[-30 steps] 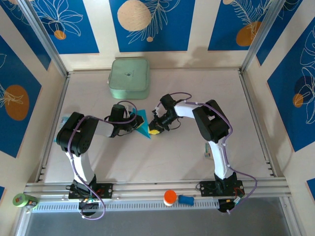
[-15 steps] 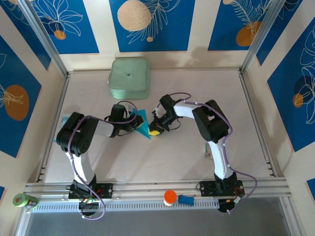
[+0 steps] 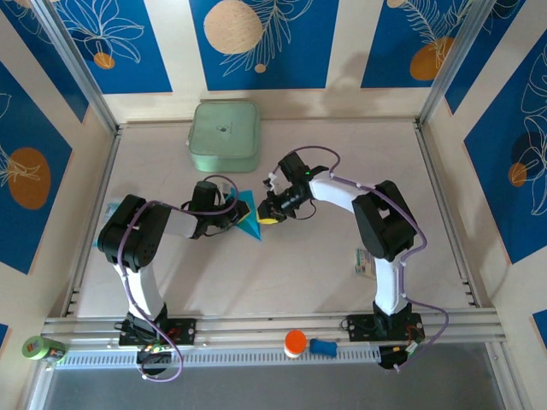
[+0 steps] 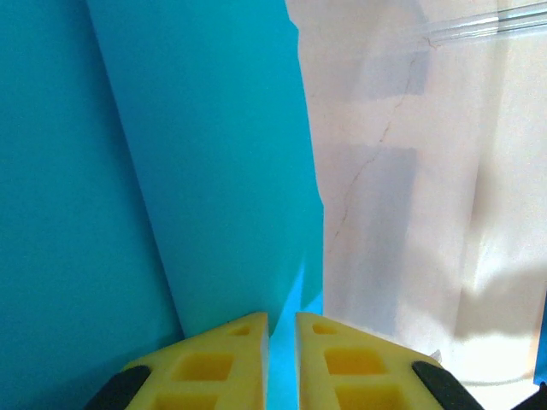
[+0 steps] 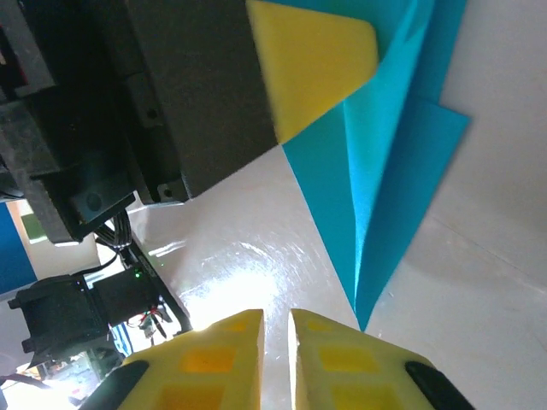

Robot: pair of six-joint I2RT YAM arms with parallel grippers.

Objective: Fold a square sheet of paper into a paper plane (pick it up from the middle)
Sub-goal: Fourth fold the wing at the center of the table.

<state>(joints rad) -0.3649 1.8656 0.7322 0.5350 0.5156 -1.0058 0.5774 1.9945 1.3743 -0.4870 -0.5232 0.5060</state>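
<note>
At the near edge, an orange-capped item (image 3: 295,342) sits on the rail between the two arm bases, and a green tape roll (image 3: 41,348) lies off at the near left corner. A little farther in, a small printed packet (image 3: 362,260) lies on the table beside the right arm.

Mid-table, the cyan paper (image 3: 249,209) is folded into layered flaps that narrow to a point aimed at the near side. The left gripper (image 3: 237,216) reaches it from the left. Its yellow fingers (image 4: 224,346) are pinched on the paper's edge, with just a sliver of cyan between them, and one finger lies on top of the folded layers. The right gripper (image 3: 270,215) is just right of the paper. Its fingertips are drawn almost together with only a slit between them, holding nothing — the paper's point ends just short of them, not touching.

At the far side, left of centre, a pale green box (image 3: 224,135) stands well apart from the paper.
</note>
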